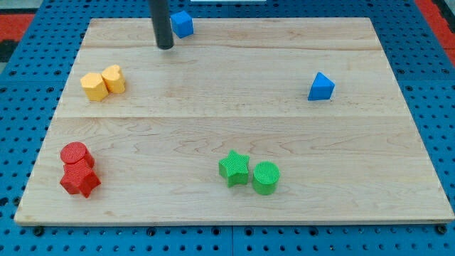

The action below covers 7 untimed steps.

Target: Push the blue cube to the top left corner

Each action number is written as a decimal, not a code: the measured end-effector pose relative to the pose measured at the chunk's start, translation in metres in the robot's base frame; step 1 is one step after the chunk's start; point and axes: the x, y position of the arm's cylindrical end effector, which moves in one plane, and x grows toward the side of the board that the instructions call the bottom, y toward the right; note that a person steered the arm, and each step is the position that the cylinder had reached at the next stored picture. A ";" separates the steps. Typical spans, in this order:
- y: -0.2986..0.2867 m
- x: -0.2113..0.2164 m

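The blue cube sits at the worktop's top edge, left of centre, well short of the top left corner. My tip rests just beside it, on its left and slightly below, apart from it by a narrow gap. That is the wrong side: a push from here would likely send the cube rightward or off the top edge, since it already lies close to that rim. I judge the tip must circle to the cube's right first, and a careless pass could clip it on the way. The rod stands nearly upright, entering from the view's top. There is no hand on this arm, so no open or closed state can be told. The blue wedge lies well apart at right.
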 end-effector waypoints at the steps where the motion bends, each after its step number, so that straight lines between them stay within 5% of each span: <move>1: -0.050 -0.023; 3: 0.109 -0.029; 4: 0.091 -0.083; 5: 0.065 -0.091; 7: -0.036 -0.054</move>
